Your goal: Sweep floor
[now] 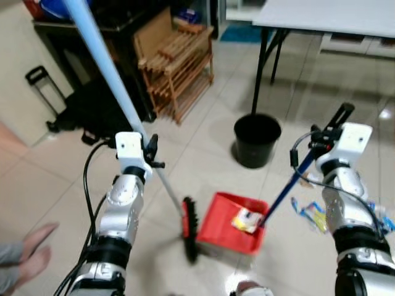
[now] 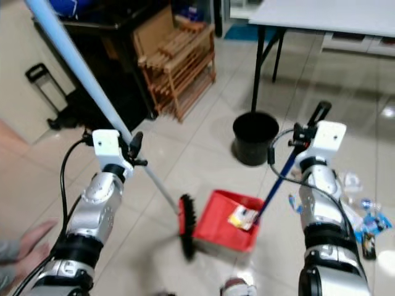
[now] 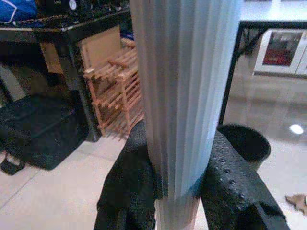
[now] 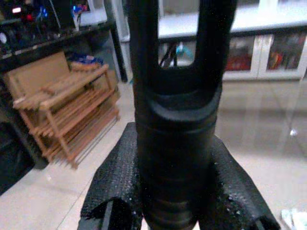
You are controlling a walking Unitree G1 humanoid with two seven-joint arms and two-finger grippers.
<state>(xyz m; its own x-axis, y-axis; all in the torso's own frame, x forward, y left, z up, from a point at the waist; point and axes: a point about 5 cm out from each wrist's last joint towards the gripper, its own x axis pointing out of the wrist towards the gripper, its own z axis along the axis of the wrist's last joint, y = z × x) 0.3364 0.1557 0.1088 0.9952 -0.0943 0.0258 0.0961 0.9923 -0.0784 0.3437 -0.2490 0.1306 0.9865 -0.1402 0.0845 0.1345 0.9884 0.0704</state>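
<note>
Left eye: left gripper [image 1: 150, 150] squeezes the broom [image 1: 189, 228], brush low middle beside red dustpan [image 1: 229, 223]; right gripper [image 1: 321, 137] grips its handle | Left wrist: fingers [image 3: 225, 182] hug pale pole | Right wrist: fingers [image 4: 115, 184] hug black handle.

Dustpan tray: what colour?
Red dustpan, clearest in the left eye view.

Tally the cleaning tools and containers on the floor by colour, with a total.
Red: 1, the dustpan, its handle in the right pincer.
Black: 1, the bucket.
Light blue: 1, the broom, gripped by the left pincer.
Total: 3
</note>
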